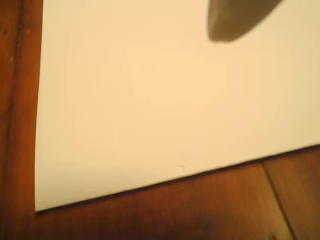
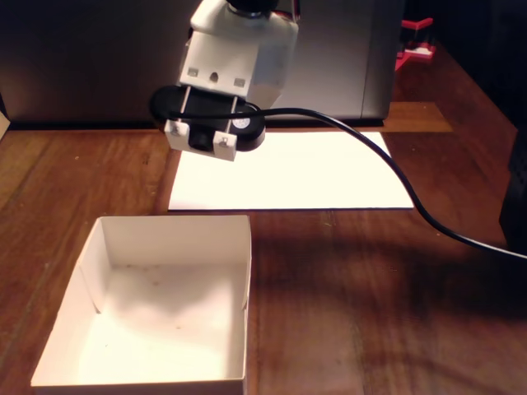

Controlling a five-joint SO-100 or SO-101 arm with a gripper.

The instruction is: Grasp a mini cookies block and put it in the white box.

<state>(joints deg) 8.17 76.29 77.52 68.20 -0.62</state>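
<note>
Arm hung above the paper sheet (image 2: 313, 177)'s left end, gripper (image 1: 235, 20) state untellable, no cookie visible on or beside the sheet; white box (image 2: 165, 234) lay just nearer, so best to search first.

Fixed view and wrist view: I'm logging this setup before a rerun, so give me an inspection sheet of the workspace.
Surface: brown wooden table.
Job's things: white box near the front, empty but for crumbs; no cookie seen.
Clutter: flat white paper sheet behind the box.
Claw: only a blurred tip shows over the paper; open or shut cannot be told.
Cables: black cable crossing the sheet to the right.
Surroundings: dark backdrop, red object far right.
</note>
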